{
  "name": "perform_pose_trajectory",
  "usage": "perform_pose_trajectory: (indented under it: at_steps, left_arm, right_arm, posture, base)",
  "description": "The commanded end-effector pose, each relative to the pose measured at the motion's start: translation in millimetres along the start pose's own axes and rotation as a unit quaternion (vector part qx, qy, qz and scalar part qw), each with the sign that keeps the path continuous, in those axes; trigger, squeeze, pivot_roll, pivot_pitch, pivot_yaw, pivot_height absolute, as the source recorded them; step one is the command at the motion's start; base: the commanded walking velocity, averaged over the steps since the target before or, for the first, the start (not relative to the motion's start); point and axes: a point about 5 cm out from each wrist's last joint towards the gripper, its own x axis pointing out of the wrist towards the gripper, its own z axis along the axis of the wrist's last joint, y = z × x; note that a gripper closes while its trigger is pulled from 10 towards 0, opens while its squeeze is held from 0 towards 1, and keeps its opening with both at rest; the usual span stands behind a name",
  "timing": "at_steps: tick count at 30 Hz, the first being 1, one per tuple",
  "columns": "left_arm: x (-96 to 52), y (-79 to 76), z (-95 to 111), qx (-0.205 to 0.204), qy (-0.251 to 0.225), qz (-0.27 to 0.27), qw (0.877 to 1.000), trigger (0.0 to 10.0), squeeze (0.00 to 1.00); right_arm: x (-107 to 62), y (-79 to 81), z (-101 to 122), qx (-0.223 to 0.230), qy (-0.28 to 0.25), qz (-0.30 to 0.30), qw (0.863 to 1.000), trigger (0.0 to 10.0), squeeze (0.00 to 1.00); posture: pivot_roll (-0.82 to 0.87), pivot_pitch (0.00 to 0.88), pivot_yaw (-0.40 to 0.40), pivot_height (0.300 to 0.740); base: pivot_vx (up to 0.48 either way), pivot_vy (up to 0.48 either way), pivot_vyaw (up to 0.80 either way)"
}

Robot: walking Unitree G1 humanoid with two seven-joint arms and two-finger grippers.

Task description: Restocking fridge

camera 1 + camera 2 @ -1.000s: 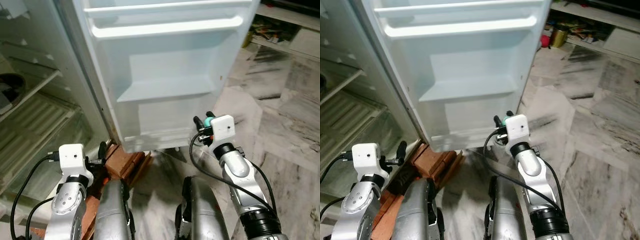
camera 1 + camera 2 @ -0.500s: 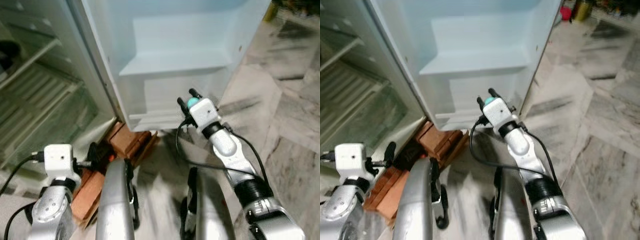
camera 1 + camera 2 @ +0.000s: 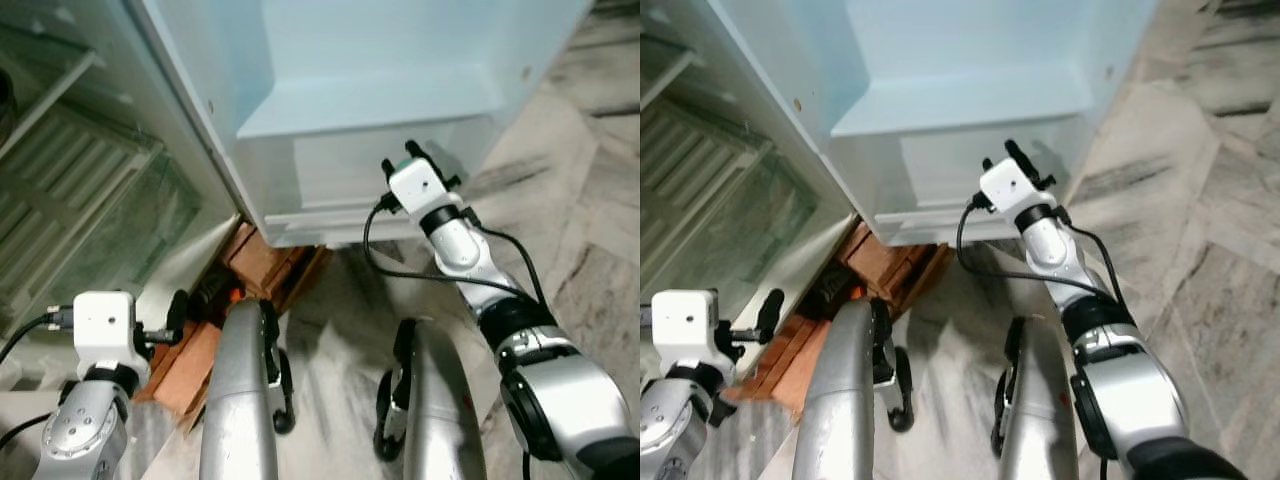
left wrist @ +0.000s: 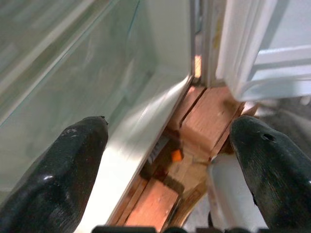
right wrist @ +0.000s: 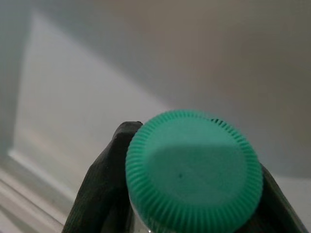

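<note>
The right gripper (image 3: 408, 160) is clamped on a bottle, its two black fingers (image 5: 99, 182) pressed against either side just under the green cap (image 5: 193, 170). In the right wrist view the cap faces straight at the camera, so the bottle's long axis runs along the fingers, cap end toward the wrist and the rest of the bottle hidden behind the cap. A sliver of that green shows at the gripper's tip in the left eye view, right up against the fridge door (image 3: 400, 70). The gripper sits at the door's lower part, just below its bottom shelf (image 3: 370, 105) and close to the pale panel under it; I cannot tell whether the bottle touches the door. The right arm (image 3: 480, 270) reaches up and forward to that spot, with a black cable (image 3: 400, 272) looping beneath the door's lower edge.

The left gripper (image 3: 178, 315) is spread wide and holds nothing, its fingers (image 4: 58, 179) well apart. It hangs low, off to the hinge side of the door, pointing at the reddish bricks (image 3: 265, 265) under the fridge's bottom corner. Beyond the bricks, on the far side from the door, lies the fridge's open interior with its glass shelf (image 3: 90, 215). A marble floor (image 3: 590, 230) spreads out on the door's other side.
</note>
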Motion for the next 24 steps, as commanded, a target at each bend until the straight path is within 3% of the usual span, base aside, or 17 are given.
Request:
perform_pose_trajectory:
  at_steps: [1,7,12,13,20,24]
  left_arm:
    - [-4.4,4.5,-1,0.007,0.01,0.002,1.0,10.0,0.0]
    - [-4.2,1.8,0,0.006,0.015,-0.002,1.0,10.0,0.0]
    - [-2.5,-1.6,1,0.004,0.017,-0.007,1.0,10.0,0.0]
    - [-1.7,-1.4,1,0.004,0.017,-0.007,1.0,10.0,0.0]
    - [5.5,-3.6,2,0.003,0.014,-0.01,1.0,10.0,0.0]
    - [10.0,-7.7,2,0.0,0.013,-0.013,1.0,10.0,0.0]
  right_arm:
    - [-8.4,2.0,-17,0.013,0.042,-0.004,0.999,10.0,0.0]
    - [-12.8,7.9,-32,0.049,0.103,-0.005,0.993,10.0,0.0]
    - [-14.7,3.4,-39,0.081,0.129,-0.024,0.988,10.0,0.0]
    - [-15.0,1.1,-40,0.09,0.134,-0.031,0.986,10.0,1.0]
    - [-13.4,-10.7,-40,0.087,0.136,-0.05,0.986,10.0,1.0]
    - [-6.1,-15.9,-30,0.073,0.108,-0.047,0.99,10.0,1.0]
  posture:
    - [0.27,0.368,0.086,0.573]
    - [0.27,0.369,0.089,0.573]
    - [0.27,0.367,0.091,0.573]
    - [0.27,0.364,0.092,0.573]
    - [0.26,0.344,0.086,0.573]
    - [0.24,0.326,0.08,0.573]
  base:
    - [0.0,0.0,0.0]
    - [0.0,0.0,0.0]
    - [0.0,0.0,0.0]
    - [0.0,0.0,0.0]
    - [0.0,0.0,0.0]
    - [0.0,0.0,0.0]
